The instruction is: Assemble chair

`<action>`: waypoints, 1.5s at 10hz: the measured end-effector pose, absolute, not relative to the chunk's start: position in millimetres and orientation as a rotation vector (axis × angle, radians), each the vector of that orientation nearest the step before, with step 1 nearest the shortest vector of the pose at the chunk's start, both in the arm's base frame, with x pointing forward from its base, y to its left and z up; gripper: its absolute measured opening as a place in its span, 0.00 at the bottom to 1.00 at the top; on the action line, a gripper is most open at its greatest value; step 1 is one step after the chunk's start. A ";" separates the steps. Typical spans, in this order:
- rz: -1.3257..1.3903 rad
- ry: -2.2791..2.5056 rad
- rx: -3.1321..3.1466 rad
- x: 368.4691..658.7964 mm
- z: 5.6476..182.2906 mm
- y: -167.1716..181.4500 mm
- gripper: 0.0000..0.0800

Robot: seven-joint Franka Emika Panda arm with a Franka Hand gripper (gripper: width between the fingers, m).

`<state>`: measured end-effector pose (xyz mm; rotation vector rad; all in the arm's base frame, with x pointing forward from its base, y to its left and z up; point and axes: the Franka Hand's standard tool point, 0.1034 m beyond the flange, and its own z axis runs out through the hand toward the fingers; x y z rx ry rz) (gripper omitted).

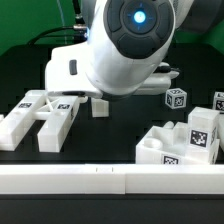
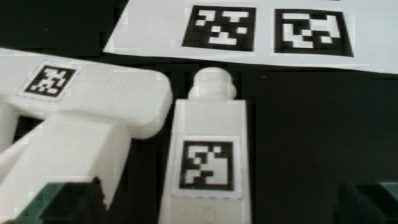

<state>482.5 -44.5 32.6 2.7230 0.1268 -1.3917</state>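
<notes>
White glossy plastic H-shaped frame (image 1: 38,118) lies at nine o'clock in the exterior view, a tagged white plastic bar (image 2: 210,140) just beside it; the gripper (image 2: 214,205) hangs above both, spread wide and empty.

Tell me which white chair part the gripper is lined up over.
The narrow bar with a rounded tip, not the wider frame beside it; the open gripper is centred on it.

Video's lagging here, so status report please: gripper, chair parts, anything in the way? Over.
Gripper open over bar, nothing held. Bar lying close beside H-shaped frame. Marker board beyond bar's tip; frame in left finger's way.
</notes>
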 end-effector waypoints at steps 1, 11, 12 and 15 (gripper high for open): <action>-1.390 0.124 2.724 482.0 29.8 -46.3 0.81; -1.382 0.113 2.729 477.7 10.2 -55.1 0.55; -1.379 0.105 2.726 477.9 10.4 -54.1 0.37; -1.365 0.099 2.721 480.1 12.5 -49.1 0.37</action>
